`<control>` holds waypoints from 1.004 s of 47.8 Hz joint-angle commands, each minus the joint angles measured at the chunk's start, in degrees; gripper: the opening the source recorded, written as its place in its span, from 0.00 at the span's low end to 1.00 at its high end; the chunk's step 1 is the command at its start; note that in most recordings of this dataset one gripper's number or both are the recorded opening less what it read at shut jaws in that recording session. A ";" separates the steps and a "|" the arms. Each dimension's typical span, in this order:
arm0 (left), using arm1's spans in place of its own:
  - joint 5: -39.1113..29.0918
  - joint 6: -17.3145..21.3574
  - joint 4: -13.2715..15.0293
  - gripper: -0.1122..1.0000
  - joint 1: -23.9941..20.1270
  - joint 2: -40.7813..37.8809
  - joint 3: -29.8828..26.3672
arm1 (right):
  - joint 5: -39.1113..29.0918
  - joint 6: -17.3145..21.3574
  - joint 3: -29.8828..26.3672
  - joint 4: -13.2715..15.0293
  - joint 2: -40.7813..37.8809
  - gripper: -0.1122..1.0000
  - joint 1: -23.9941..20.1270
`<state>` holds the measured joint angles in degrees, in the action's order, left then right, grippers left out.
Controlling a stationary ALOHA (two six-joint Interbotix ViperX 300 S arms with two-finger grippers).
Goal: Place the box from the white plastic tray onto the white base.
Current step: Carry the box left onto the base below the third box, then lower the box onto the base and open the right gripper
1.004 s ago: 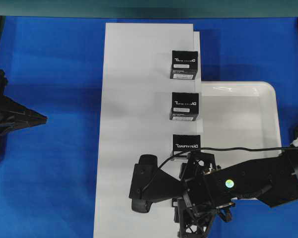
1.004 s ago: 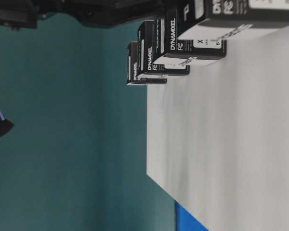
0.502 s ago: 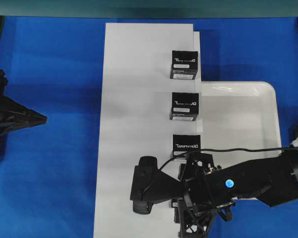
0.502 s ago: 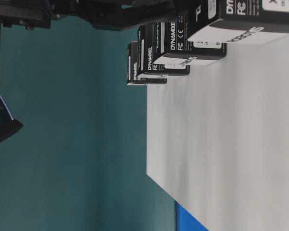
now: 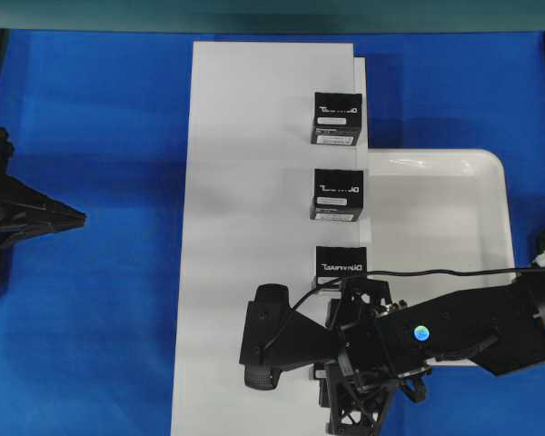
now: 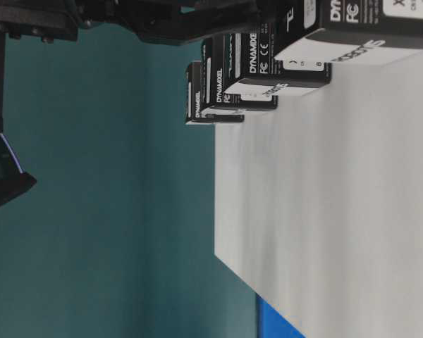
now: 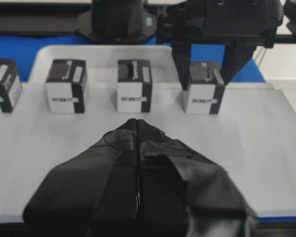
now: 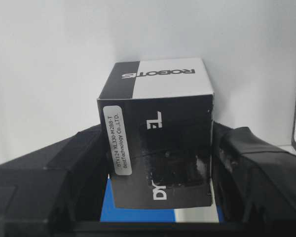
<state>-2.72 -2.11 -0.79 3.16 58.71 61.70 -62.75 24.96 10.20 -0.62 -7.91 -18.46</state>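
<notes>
While the right gripper (image 8: 163,163) clasps the box (image 8: 160,133) at the white base's (image 5: 245,182) near right edge, the left gripper (image 7: 138,129) rests clenched, far left.

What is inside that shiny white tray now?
The white plastic tray looks bare where it shows: no box lies on its visible floor. Its near part is covered by the right arm, so that stretch cannot be checked.
</notes>
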 commanded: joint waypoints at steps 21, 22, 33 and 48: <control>0.26 0.09 -0.09 0.03 0.00 -0.26 -1.41 | 3.43 -4.57 0.62 0.97 -0.53 1.00 0.18; 0.26 0.09 -0.09 0.03 0.00 -0.26 -1.32 | 3.52 -4.57 0.62 0.97 -0.53 0.99 0.18; 0.00 -0.09 -0.09 0.03 0.00 -0.44 -0.97 | 3.43 -4.57 0.53 0.97 -0.53 0.99 0.09; -2.81 -0.18 -0.09 0.03 0.00 -0.09 -0.79 | 4.57 -4.48 -1.49 1.05 2.29 0.99 0.88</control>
<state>-5.54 -2.20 -0.79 3.16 58.71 61.79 -58.71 20.39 10.28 0.18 -7.21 -18.19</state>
